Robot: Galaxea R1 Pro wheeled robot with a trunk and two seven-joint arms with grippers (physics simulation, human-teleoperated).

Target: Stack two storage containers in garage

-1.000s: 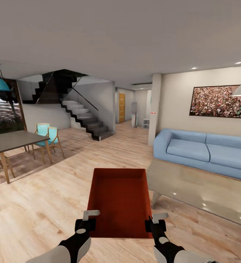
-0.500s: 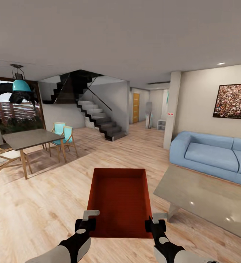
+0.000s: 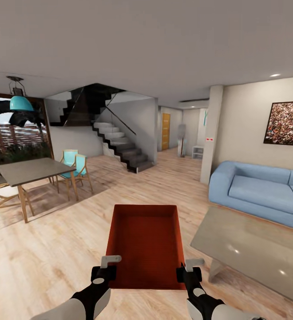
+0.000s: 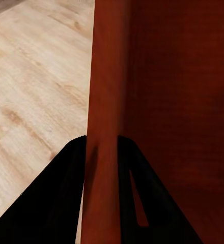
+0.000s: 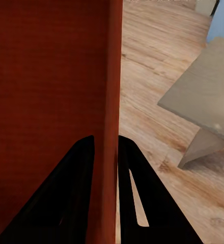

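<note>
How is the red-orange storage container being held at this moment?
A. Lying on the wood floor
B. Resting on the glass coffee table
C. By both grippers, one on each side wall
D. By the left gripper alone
C: the left gripper and the right gripper each have fingers astride a side wall of the storage container, held above the floor.

The head camera looks forward and down the room, while both wrist cameras sit close against the red-orange open-top box (image 3: 146, 244), which all views share.

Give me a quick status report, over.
Left gripper and right gripper each clamp a side wall of the storage container. Coffee table close on right.
</note>
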